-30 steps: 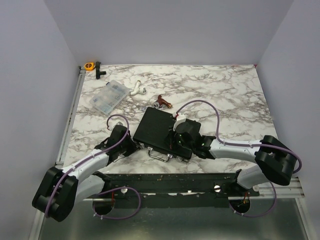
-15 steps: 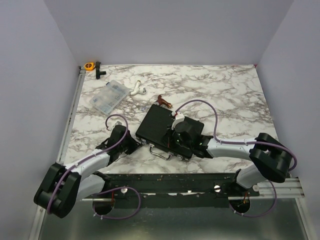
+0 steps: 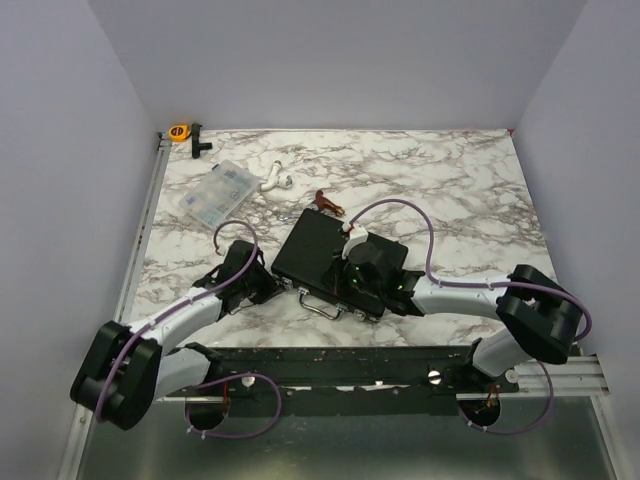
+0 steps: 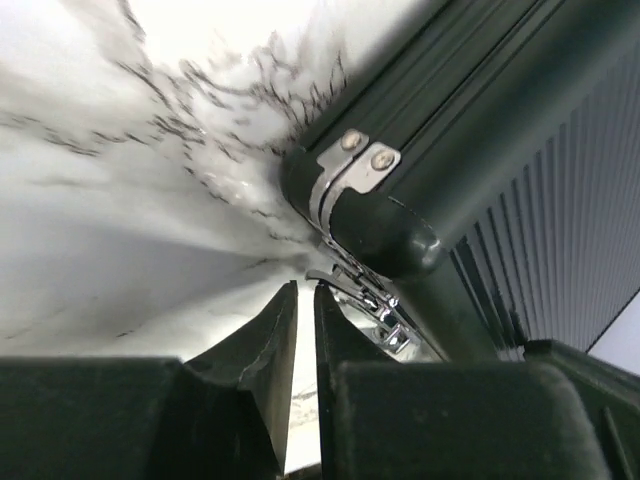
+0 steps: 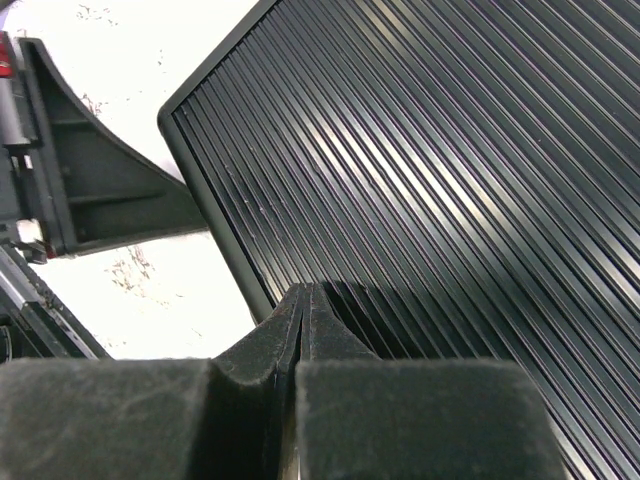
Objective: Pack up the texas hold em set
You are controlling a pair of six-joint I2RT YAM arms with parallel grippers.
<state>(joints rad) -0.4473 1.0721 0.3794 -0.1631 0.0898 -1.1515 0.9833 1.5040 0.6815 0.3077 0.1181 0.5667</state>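
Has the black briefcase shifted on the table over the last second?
Yes. The briefcase slid slightly toward the small brown object, which stayed put. The gap between that object and the case's far corner has narrowed.

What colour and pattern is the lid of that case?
The lid is black with fine parallel ridges, clearest in the right wrist view.

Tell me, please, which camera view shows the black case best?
The top view: the whole case lies closed, its handle on the near side. The left wrist view shows only one corner and a latch up close; the right wrist view shows only part of the ribbed lid.
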